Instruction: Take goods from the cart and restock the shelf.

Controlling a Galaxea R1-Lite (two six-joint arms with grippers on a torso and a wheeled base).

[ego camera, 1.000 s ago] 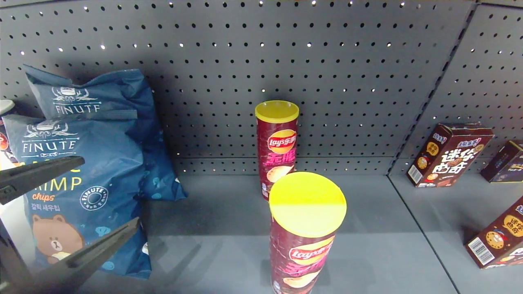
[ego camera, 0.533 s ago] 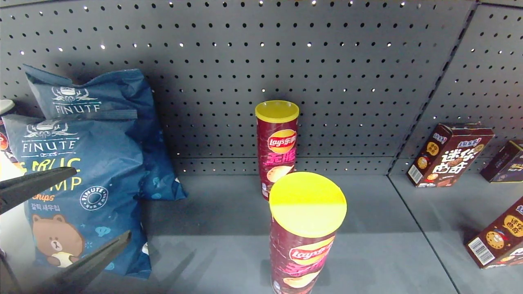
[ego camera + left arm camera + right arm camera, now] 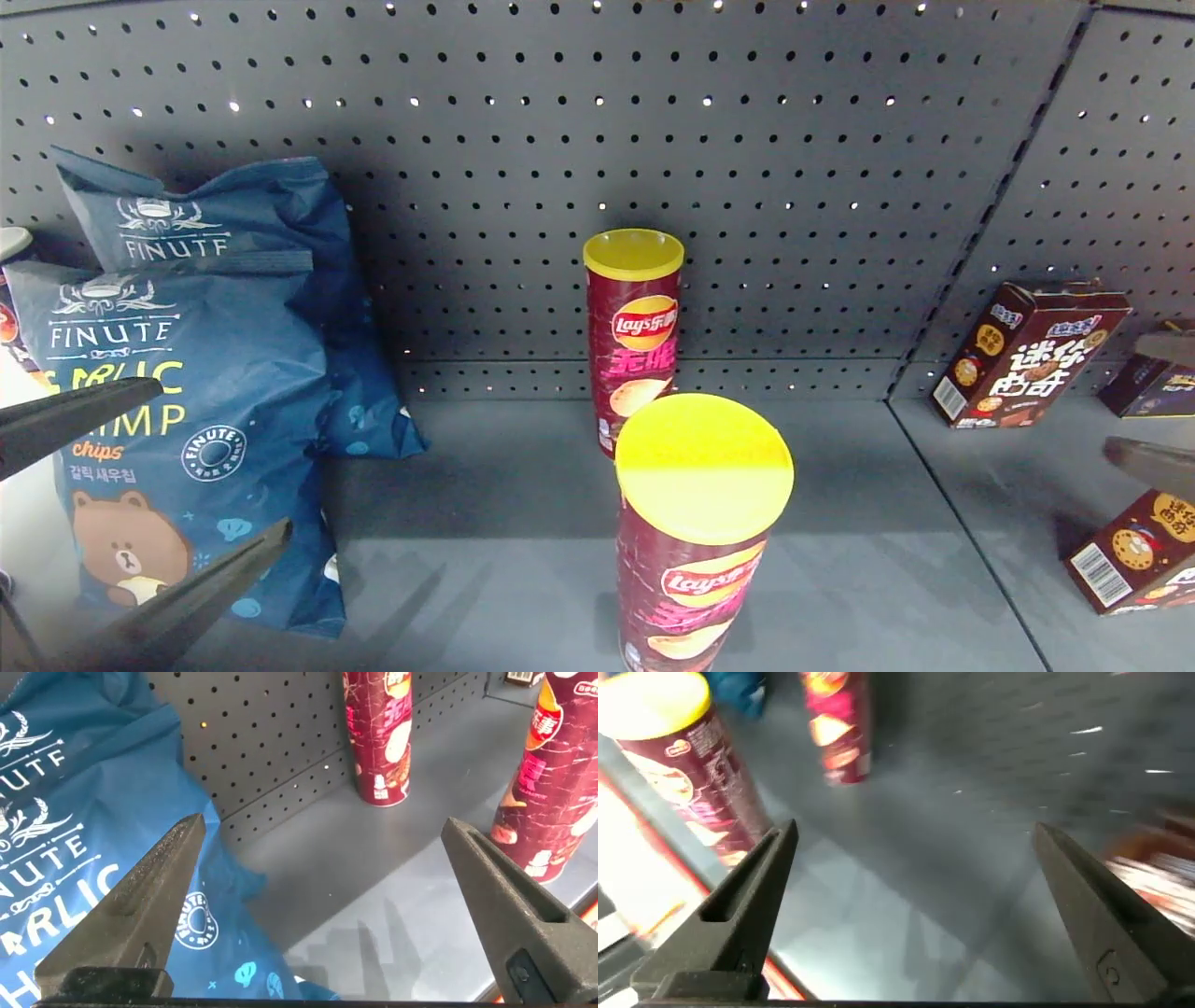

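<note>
Two dark red chip cans with yellow lids stand upright on the grey shelf (image 3: 504, 532): one (image 3: 633, 336) against the pegboard, one (image 3: 700, 532) nearer the front. My left gripper (image 3: 226, 454) is open and holds nothing, in front of the blue chip bags (image 3: 187, 401) at the left. In the left wrist view, the left gripper (image 3: 324, 821) has the bag (image 3: 65, 859) to one side and both cans (image 3: 378, 737) (image 3: 561, 784) beyond. My right gripper (image 3: 1120, 397) is open at the right edge, by the brown boxes. The right wrist view has the right gripper (image 3: 913, 829) empty, facing the cans (image 3: 687, 756) (image 3: 836, 728).
Brown snack boxes (image 3: 1027, 355) (image 3: 1134, 551) sit on the right part of the shelf, past a divider line. A second blue bag (image 3: 215, 215) leans on the pegboard wall (image 3: 747, 187) behind. Bare shelf lies between the bags and the cans.
My left gripper has barely moved, still open. The right gripper's fingers have come into the head view at the right edge. The cans have not moved.
</note>
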